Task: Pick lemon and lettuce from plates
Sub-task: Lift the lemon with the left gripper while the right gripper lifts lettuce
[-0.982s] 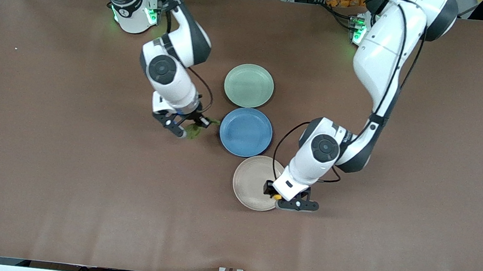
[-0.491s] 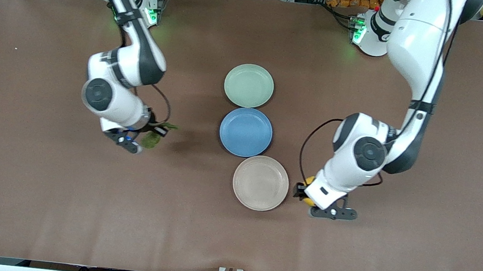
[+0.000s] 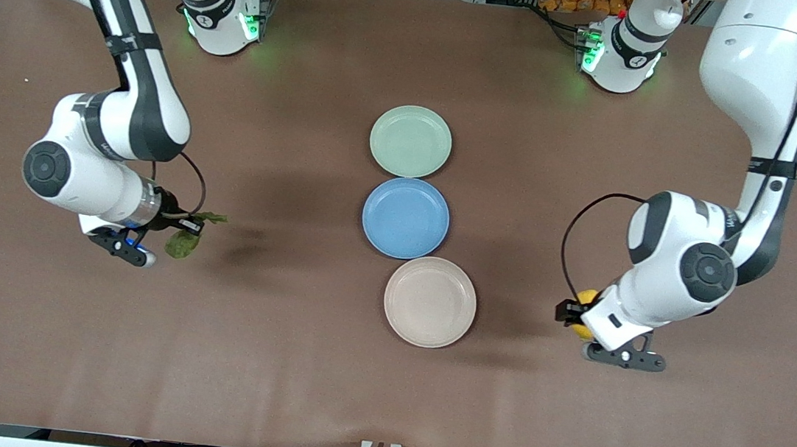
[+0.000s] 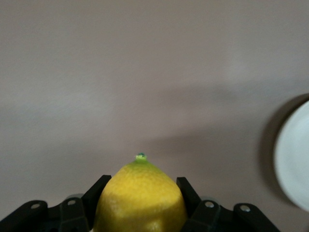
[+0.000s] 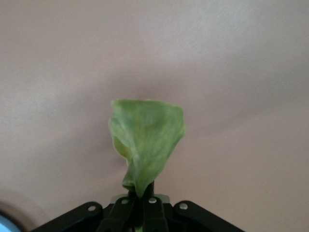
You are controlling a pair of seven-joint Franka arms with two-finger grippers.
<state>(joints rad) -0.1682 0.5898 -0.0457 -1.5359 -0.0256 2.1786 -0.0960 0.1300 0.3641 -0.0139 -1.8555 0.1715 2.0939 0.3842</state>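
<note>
Gripping the lemon (image 3: pixel 586 299) between its two fingers, the left pincer (image 3: pixel 579 316) hangs over bare brown surface (image 3: pixel 321 393) toward the left arm's end, well apart from the plates. From the left wrist view the lemon (image 4: pixel 140 198) sits wedged between the black fingers (image 4: pixel 189 200) with its pointed tip sticking out, and a pale plate edge (image 4: pixel 292 157) shows off to one side, probably the beige one, though the blur makes that hard to confirm.

The right pincer (image 3: pixel 168 229) is pinched on the lettuce (image 3: pixel 186 238), holding it up over open surface toward the right arm's end, also well away from the plates. In the right wrist view the lettuce (image 5: pixel 146 140) stands out from the closed fingertips (image 5: pixel 145 212) as a crumpled green leaf.

Three plates lie in a row down the middle of the surface, each just beside the next: the mint green plate (image 3: pixel 410 141) farthest from the front camera, the blue plate (image 3: pixel 406 218) in the middle, and the beige plate (image 3: pixel 429 301) nearest.
</note>
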